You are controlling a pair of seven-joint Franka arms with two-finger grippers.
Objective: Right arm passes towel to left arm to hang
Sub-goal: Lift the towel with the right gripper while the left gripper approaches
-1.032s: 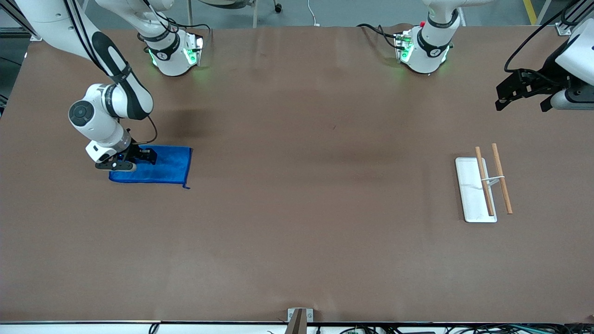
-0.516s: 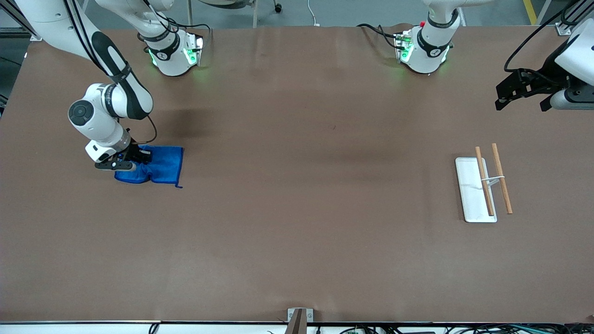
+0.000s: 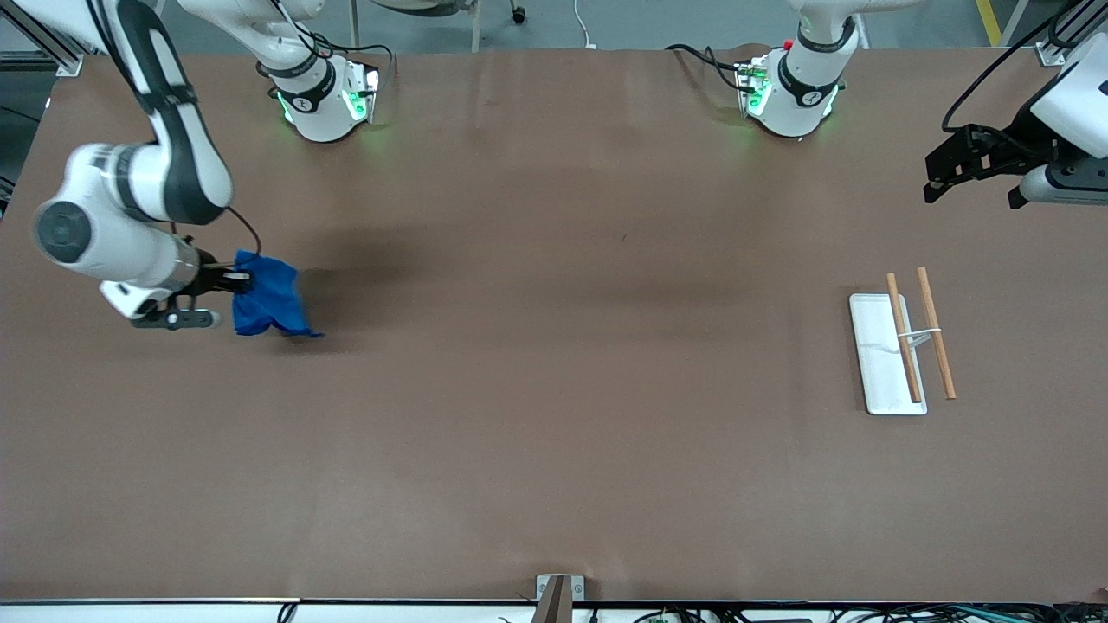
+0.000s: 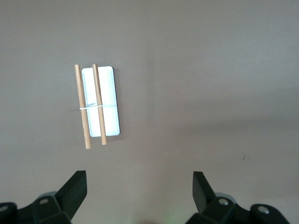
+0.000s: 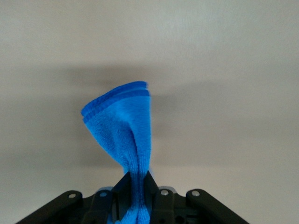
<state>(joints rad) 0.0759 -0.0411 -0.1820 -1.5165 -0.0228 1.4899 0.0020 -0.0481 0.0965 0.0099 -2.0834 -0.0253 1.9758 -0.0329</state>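
Right gripper (image 3: 232, 280) clamped on towel (image 3: 268, 305), bunched, hanging above table (image 3: 554, 433) at right arm's end | soft, light, limp; free hem best hold for handover | left gripper (image 3: 974, 177) spread wide, empty, waiting above rack (image 3: 900, 350)

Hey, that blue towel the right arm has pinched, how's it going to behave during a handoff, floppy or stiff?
Probably floppy: the towel droops in folds from the right gripper, which is shut on it. It seems light, since a pinch at one edge lifts it. The soft pile likely grips well, but the hanging end may sway, so the open left gripper should aim near the pinch.
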